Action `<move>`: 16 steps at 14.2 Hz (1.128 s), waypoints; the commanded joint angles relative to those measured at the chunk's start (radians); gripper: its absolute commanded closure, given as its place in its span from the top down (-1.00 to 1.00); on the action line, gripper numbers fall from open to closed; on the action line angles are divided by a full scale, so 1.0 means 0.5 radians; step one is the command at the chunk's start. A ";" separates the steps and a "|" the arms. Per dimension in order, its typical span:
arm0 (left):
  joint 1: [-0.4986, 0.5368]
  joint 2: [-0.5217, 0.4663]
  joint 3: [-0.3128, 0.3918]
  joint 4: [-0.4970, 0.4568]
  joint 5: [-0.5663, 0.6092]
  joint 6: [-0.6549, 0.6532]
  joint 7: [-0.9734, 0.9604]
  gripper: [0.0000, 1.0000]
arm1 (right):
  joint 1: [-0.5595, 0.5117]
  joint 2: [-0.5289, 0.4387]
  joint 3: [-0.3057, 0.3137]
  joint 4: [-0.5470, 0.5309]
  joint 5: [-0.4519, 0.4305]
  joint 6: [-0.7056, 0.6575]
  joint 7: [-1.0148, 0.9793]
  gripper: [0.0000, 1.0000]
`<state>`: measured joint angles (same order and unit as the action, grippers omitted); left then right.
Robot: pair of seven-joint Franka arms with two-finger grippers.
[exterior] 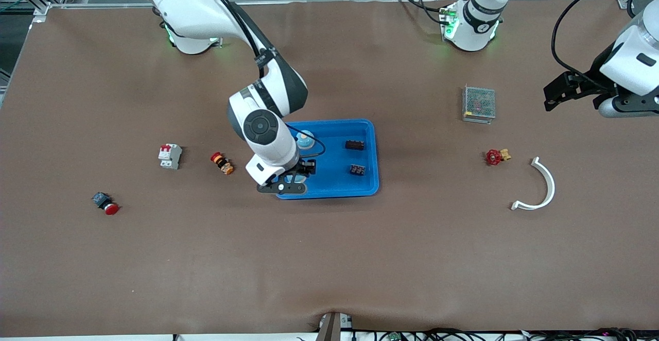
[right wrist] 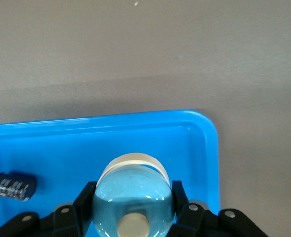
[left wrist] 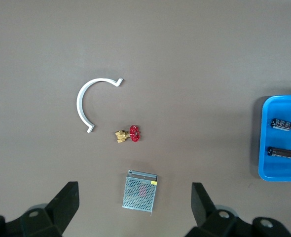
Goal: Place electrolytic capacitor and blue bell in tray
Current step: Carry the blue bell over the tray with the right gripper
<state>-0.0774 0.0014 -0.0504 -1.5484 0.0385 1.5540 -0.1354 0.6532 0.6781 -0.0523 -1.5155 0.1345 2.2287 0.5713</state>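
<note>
The bright-blue tray [exterior: 329,189] lies mid-table, and its rounded corner [right wrist: 207,128] shows in the right wrist view. My right gripper [exterior: 293,178] [right wrist: 133,190] is in the air over the tray's corner nearest the front camera at the right arm's end. It is shut on the blue bell [right wrist: 133,197], a pale blue dome with a cream knob. Two dark electrolytic capacitors [exterior: 354,145] [exterior: 357,169] lie in the tray toward the left arm's end; one [right wrist: 12,185] shows beside the bell. My left gripper [exterior: 556,94] [left wrist: 133,184] waits open in the air over the left arm's end of the table.
A perforated metal box [exterior: 479,104], a red-handled brass valve [exterior: 497,156] and a white curved piece [exterior: 543,186] lie toward the left arm's end. Toward the right arm's end lie a white breaker [exterior: 170,155], an orange-and-red button [exterior: 222,163] and a red push-button [exterior: 105,204].
</note>
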 commanded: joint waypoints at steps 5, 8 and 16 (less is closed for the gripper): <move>0.014 -0.012 -0.016 -0.023 -0.013 0.024 0.001 1.00 | 0.071 0.021 -0.021 -0.160 -0.103 0.160 0.020 -0.12; 0.017 -0.012 -0.016 -0.026 -0.013 0.018 0.001 1.00 | 0.102 0.046 -0.021 -0.193 -0.107 0.224 0.023 -0.12; 0.011 0.000 -0.028 -0.026 -0.013 0.015 0.001 1.00 | 0.163 0.070 -0.021 -0.295 -0.106 0.362 0.023 -0.12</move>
<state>-0.0778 0.0028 -0.0517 -1.5577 0.0385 1.5540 -0.1354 0.7131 0.7159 -0.0524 -1.6488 0.0958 2.3843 0.5708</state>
